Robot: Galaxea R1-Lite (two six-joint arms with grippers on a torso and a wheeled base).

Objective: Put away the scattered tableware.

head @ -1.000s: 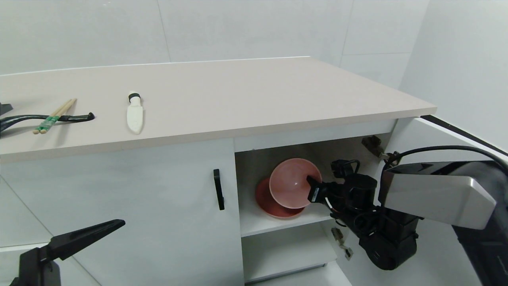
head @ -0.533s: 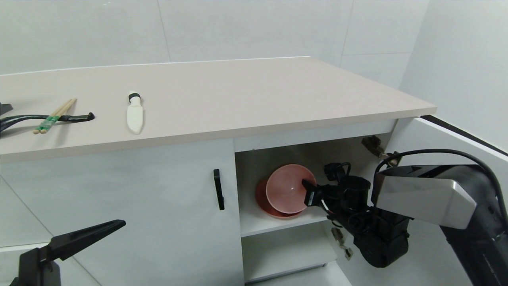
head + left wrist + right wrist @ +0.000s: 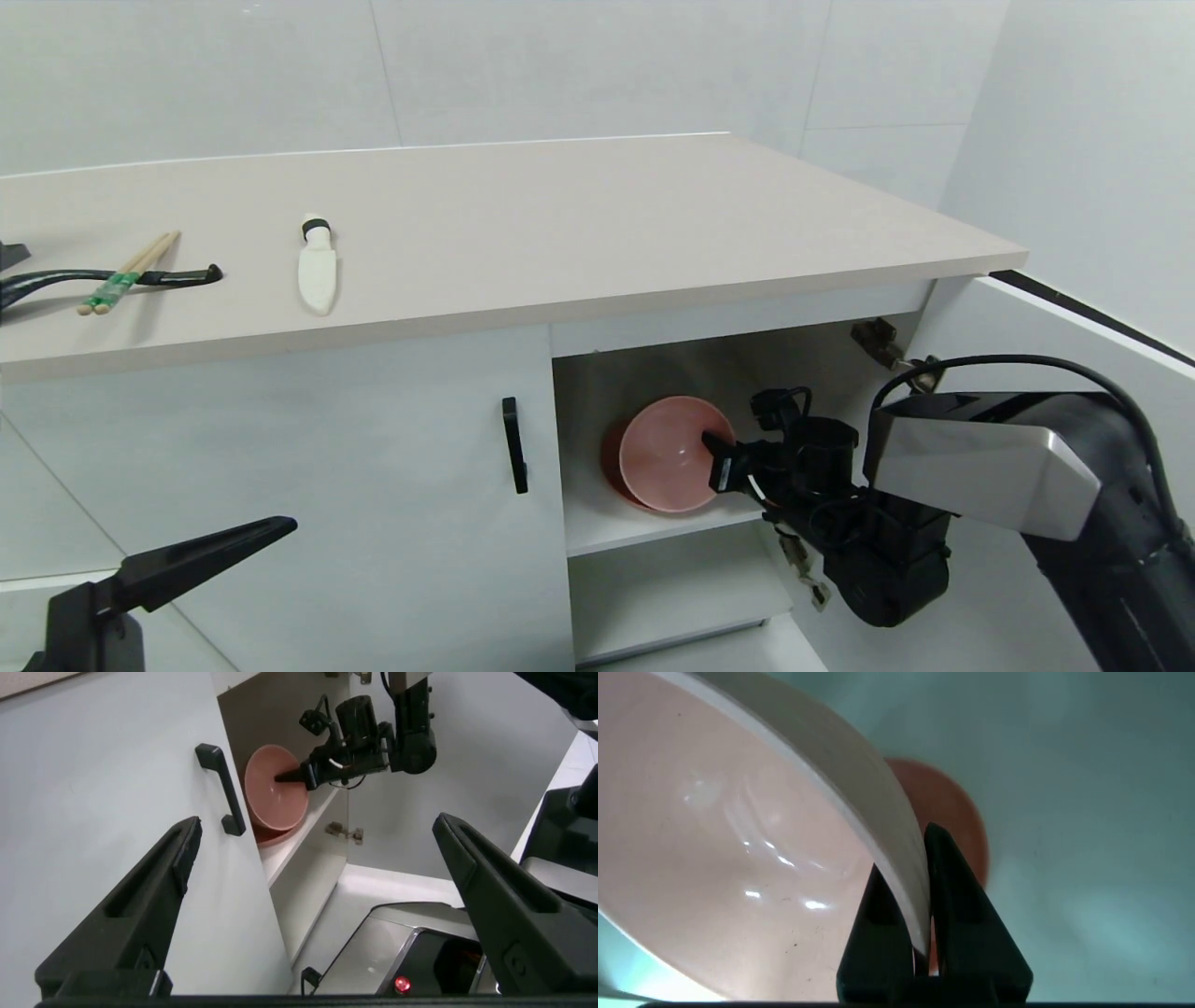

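The right hand (image 3: 717,455) is clenched on the rim of the pink bowl (image 3: 663,453), one finger inside and one outside. The bowl is tilted, mouth outward, over the upper cabinet shelf (image 3: 644,530) near its left edge, in front of a red plate (image 3: 957,812); whether they touch is unclear. The closed door's black handle (image 3: 511,457) stands just beside the opening, and a hinge (image 3: 875,340) sits above the arm. The left hand (image 3: 318,826) hangs released, low before the closed door. On the surface (image 3: 579,224), chopsticks (image 3: 126,273) cross a black utensil (image 3: 177,276) at the left edge, with a white knife (image 3: 317,269) near the front edge.
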